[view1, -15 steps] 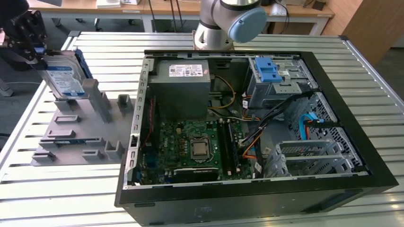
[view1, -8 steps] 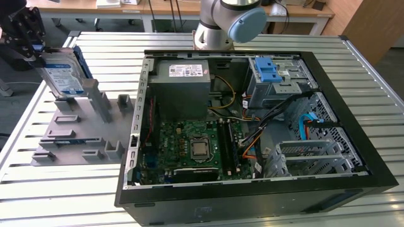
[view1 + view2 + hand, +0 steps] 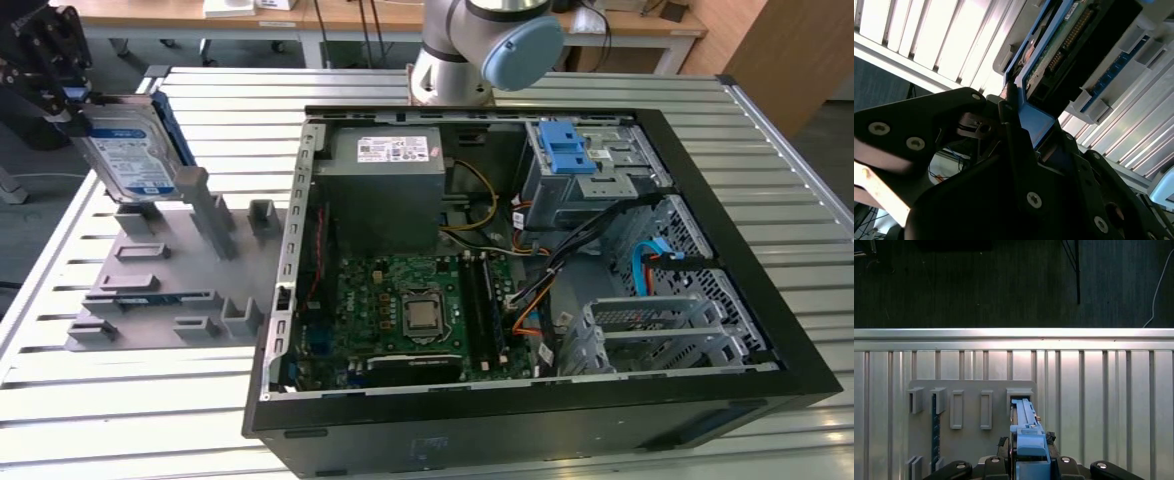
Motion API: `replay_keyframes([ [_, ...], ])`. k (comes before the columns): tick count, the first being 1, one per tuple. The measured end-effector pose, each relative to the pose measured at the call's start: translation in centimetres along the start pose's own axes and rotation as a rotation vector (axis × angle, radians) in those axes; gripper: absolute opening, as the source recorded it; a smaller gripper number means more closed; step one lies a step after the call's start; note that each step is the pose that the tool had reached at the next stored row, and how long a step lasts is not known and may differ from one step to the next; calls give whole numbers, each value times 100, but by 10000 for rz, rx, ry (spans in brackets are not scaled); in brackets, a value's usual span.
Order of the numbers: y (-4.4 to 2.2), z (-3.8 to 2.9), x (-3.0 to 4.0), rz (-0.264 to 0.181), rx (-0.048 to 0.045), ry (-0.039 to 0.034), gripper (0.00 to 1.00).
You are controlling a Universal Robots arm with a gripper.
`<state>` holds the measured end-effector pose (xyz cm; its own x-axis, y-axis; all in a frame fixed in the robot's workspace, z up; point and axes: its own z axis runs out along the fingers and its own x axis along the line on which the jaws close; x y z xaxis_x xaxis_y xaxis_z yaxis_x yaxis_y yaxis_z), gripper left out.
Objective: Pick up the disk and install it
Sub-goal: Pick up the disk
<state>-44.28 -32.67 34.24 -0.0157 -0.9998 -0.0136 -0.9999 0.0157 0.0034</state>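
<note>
One disk [image 3: 124,150] stands on edge in the upper left of the exterior view, label toward the camera, above a grey slotted rack [image 3: 160,290] beside the open computer case [image 3: 534,410]. The gripper [image 3: 64,98] is clamped on the disk's blue bracket at its upper edge. The disk looks rigid, fairly heavy and sensitive to knocks, so the plastic frame is the safer hold, away from the circuit board. The second wrist view shows the fingers [image 3: 1016,150] pinching that frame, and the board's connector pins. The first wrist view shows the bracket edge lined up over a rack slot [image 3: 1019,395]. Whether the disk sits clear of the slot I cannot tell.
</note>
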Motion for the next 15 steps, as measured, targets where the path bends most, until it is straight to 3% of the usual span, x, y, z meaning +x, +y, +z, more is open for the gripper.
replay_keyframes([
  [15, 0, -96, -1, 0, -1, 0, 36],
])
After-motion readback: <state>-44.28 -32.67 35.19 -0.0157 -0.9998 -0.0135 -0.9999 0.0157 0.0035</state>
